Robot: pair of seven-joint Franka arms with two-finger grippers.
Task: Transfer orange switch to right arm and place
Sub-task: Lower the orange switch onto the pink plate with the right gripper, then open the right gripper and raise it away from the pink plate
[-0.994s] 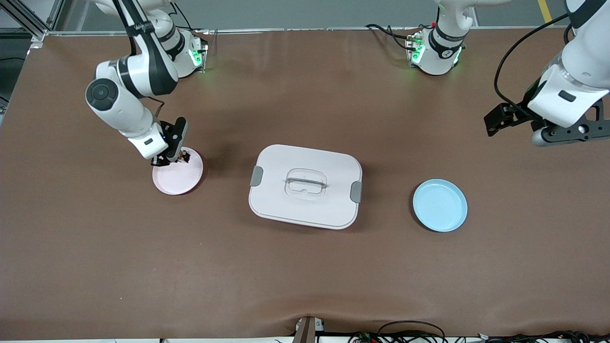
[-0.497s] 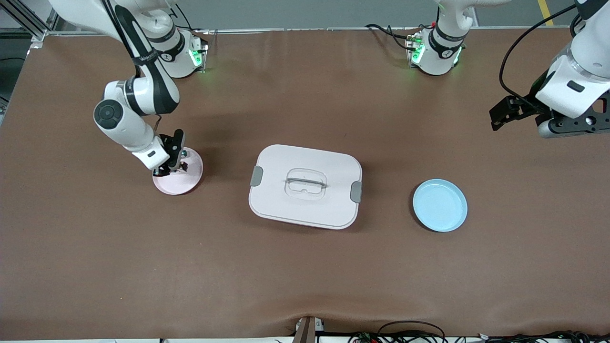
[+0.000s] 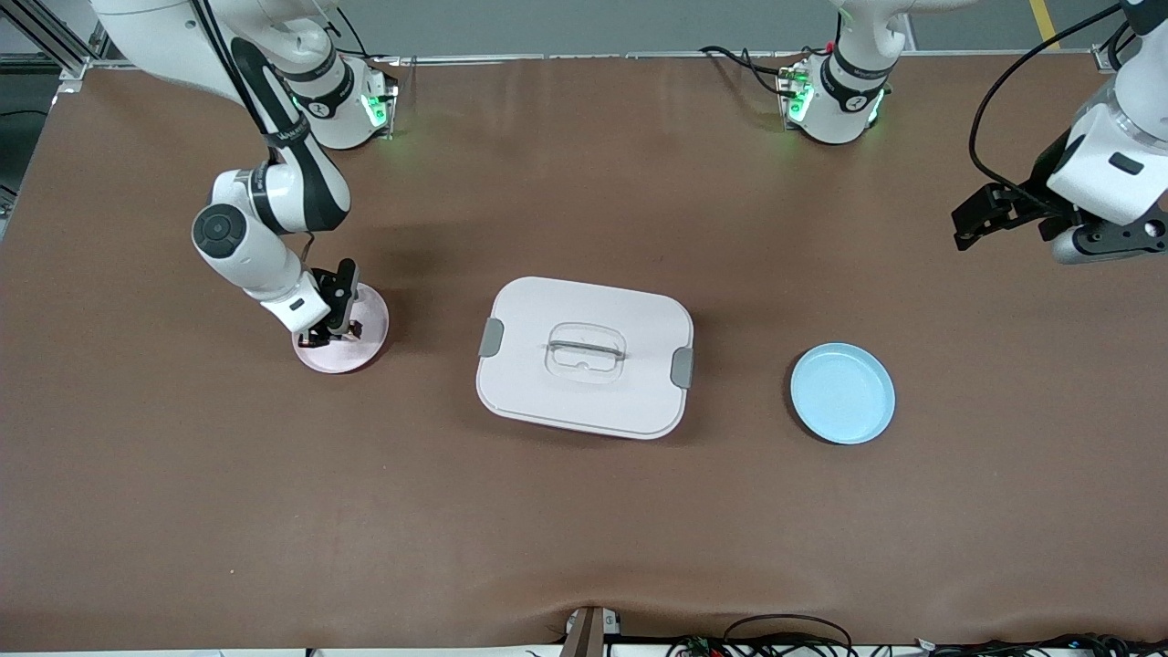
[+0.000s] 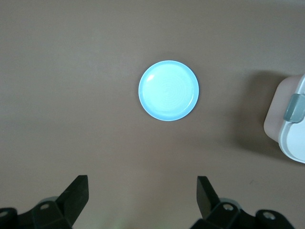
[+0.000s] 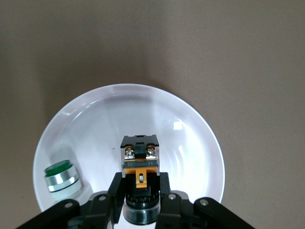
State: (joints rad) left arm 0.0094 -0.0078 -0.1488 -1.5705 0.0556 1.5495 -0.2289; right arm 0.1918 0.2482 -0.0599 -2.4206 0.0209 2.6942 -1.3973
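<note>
On your brown tabletop (image 3: 584,529) sit a pink plate (image 3: 342,356) toward the right arm's end, a white lidded box (image 3: 584,356) mid-table, and a blue plate (image 3: 841,393) toward the left arm's end.

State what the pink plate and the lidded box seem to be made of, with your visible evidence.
Pink plate: likely glossy plastic; the right wrist view shows bright highlights on its smooth surface. Lidded box: probably matte white plastic, with a moulded handle recess and grey clips.
</note>
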